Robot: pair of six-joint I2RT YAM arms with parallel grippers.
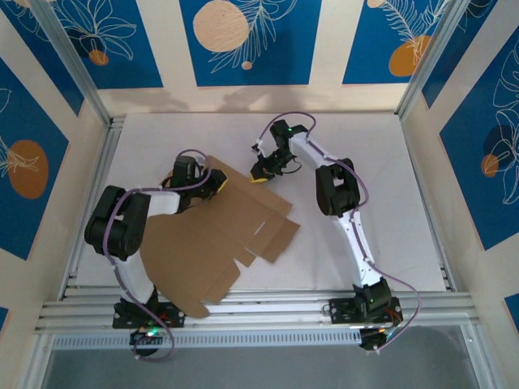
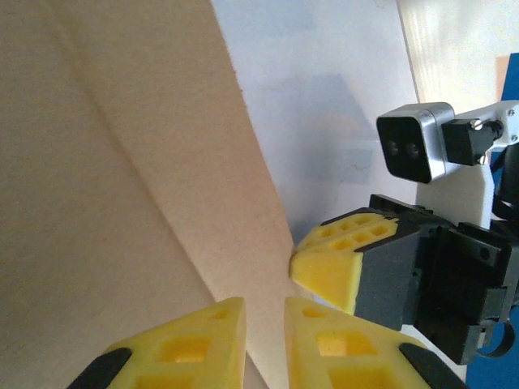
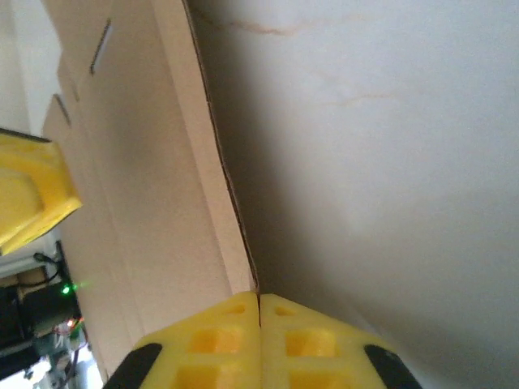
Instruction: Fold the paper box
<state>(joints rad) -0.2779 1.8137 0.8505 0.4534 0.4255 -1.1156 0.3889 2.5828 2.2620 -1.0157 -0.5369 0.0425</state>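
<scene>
The paper box (image 1: pixel 211 235) is a flat brown die-cut sheet lying across the left half of the white table, with flaps and slots toward the middle. My left gripper (image 1: pixel 215 182) sits at the sheet's far edge. In the left wrist view its yellow fingers (image 2: pixel 195 340) are slightly apart above the sheet (image 2: pixel 122 162), with nothing between them. My right gripper (image 1: pixel 261 172) is at the sheet's far right corner. In the right wrist view its fingertips (image 3: pixel 259 312) are pressed together with the cardboard edge (image 3: pixel 138 178) pinched between them. The two grippers are close together, with a clear gap between them.
The table (image 1: pixel 365 146) is bare white to the right of and behind the sheet. Aluminium rails (image 1: pixel 259 308) run along the near edge and posts stand at the sides. The right arm's black elbow (image 1: pixel 336 190) stands just right of the sheet.
</scene>
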